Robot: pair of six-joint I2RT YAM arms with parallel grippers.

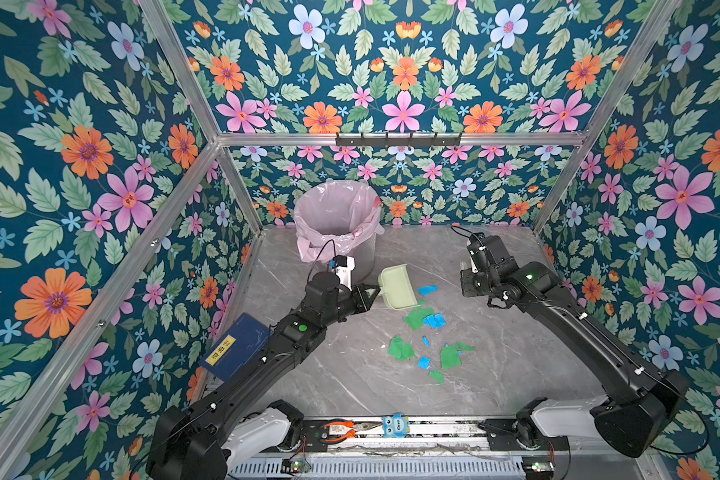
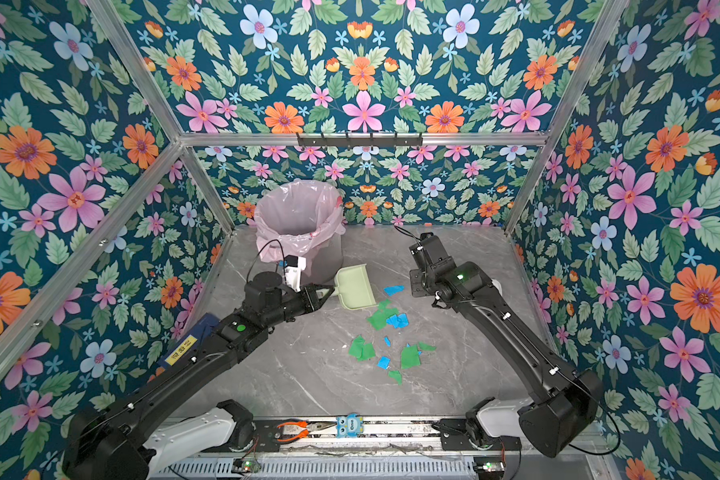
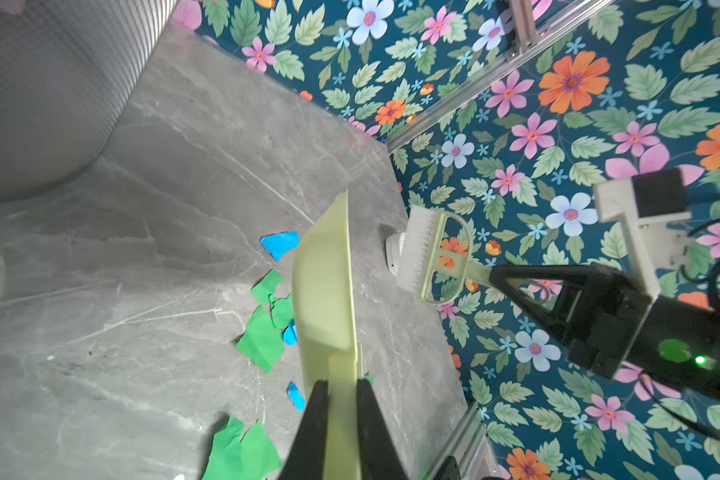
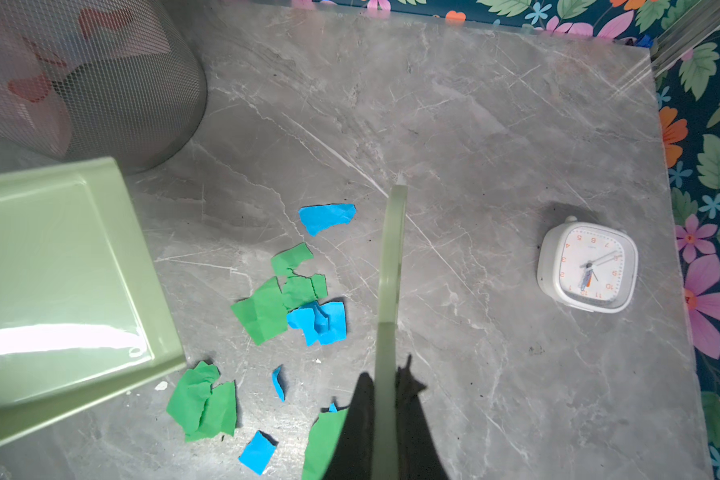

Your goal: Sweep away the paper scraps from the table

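Grey marble-patterned table (image 1: 350, 382) stretches away from me, and the small torn green and blue paper scraps (image 1: 400, 348) lie loose in its middle. Just beyond them the left gripper (image 1: 373, 292) pinches the handle of a pale green plastic dustpan (image 1: 398, 289). Farther right, the right gripper (image 4: 387, 370) is clamped on a pale green white-bristled brush (image 3: 422, 249). Those scraps look featherlight and flimsy, so I'd push them with the bristles rather than pick them up.

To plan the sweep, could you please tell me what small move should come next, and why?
Probably lower the brush in the right tool to the table beside the scraps: it seems to hang above them, while the left tool holds the dustpan on their other side.
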